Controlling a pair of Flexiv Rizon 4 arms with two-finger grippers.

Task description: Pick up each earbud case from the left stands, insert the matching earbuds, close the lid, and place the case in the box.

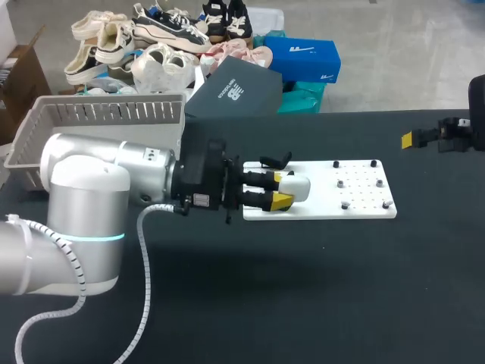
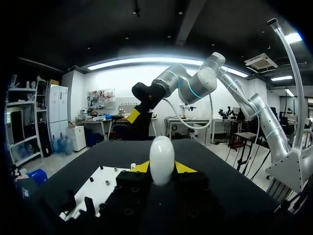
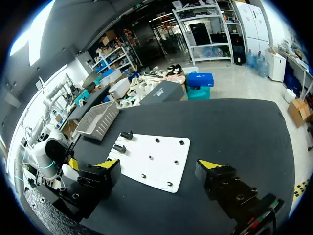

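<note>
A: Well, from overhead my left pincer (image 1: 286,191) pinches the white earbud case (image 1: 297,188) over the white plate (image 1: 356,205); any risk?

B: Left wrist view: its yellow fingertips (image 2: 142,167) clamp only the rounded lower end; I judge it could squirt out onto the desk (image 1: 303,303); right wrist view: my right pincer (image 3: 160,164) stands spread, well apart.

1. The black bench (image 1: 318,288) is evenly lit from above.
2. A faint shadow is cast on it beneath the left arm (image 1: 83,197).
3. Glare is given off by the ceiling light strip (image 2: 146,62) in the left wrist view.
</note>
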